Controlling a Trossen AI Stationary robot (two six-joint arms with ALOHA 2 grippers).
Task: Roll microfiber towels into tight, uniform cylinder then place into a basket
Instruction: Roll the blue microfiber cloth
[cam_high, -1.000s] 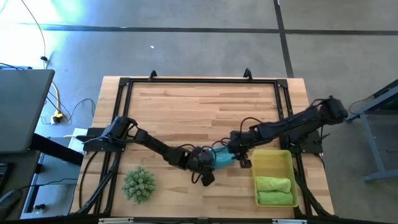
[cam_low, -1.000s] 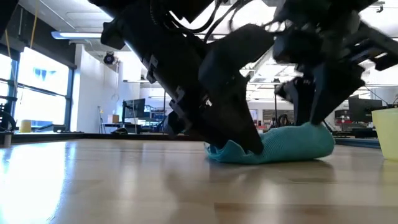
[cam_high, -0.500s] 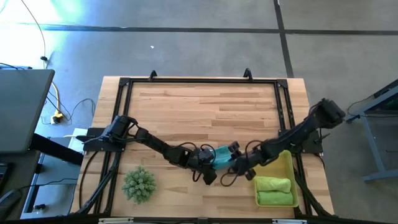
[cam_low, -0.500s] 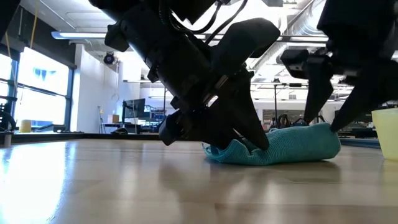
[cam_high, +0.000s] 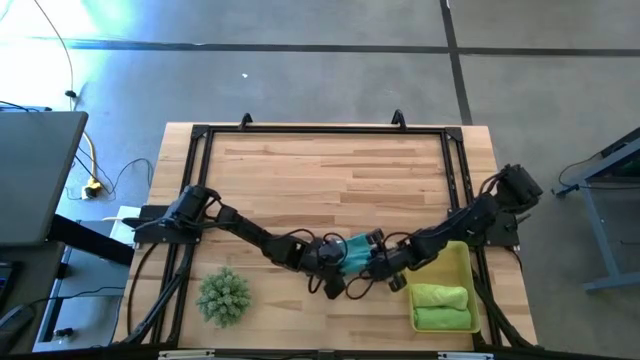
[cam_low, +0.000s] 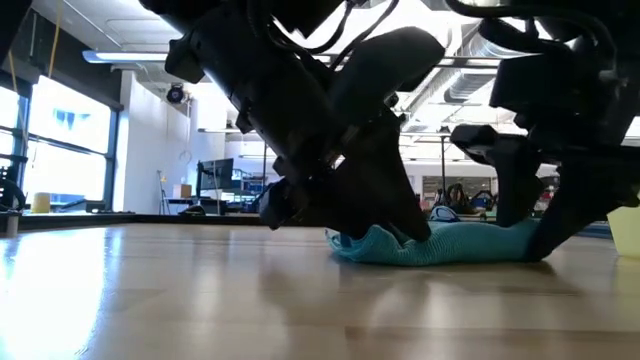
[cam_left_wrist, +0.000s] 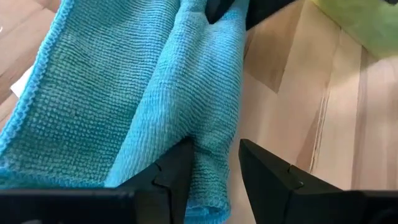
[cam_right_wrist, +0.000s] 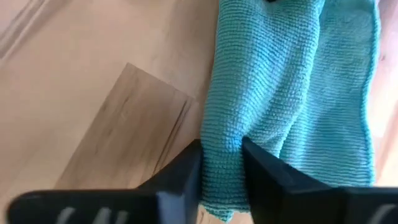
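The teal towel (cam_high: 354, 250) lies on the wooden table (cam_high: 320, 180), partly rolled into a long fold with a flat flap beside it. My left gripper (cam_left_wrist: 216, 152) is at its left end and my right gripper (cam_right_wrist: 221, 149) at its right end, the right one shut on the fold, the left one part open around it. Both show in the low view, the left gripper (cam_low: 400, 228) and the right gripper (cam_low: 530, 232). Two rolled green towels (cam_high: 440, 306) lie in the yellow basket (cam_high: 458, 258) at the near right. My left gripper has the rolled fold of the towel's left end (cam_left_wrist: 208, 134) between its two fingers, coming slanting down from the left. The fold lies along the fingers' gap and rests on the table. My right gripper pinches the rolled fold at the towel's right end (cam_right_wrist: 224, 127) between its two fingers, which point steeply down from the right side. The fold fills the gap. The towel lies on the table, its flat flap (cam_right_wrist: 336, 93) spread beside the fold.
A spiky green plant-like ball (cam_high: 223, 296) sits at the near left. The basket stands just right of my right gripper. A black frame (cam_high: 325, 130) runs around the table's far and side edges. The far half of the table is bare wood.
My right gripper has swung from the towel's far side toward the table's near edge, rolled its wrist and come down over the towel's right end. The towel's right end now sits lower and flatter than before. My left gripper stays on the left end.
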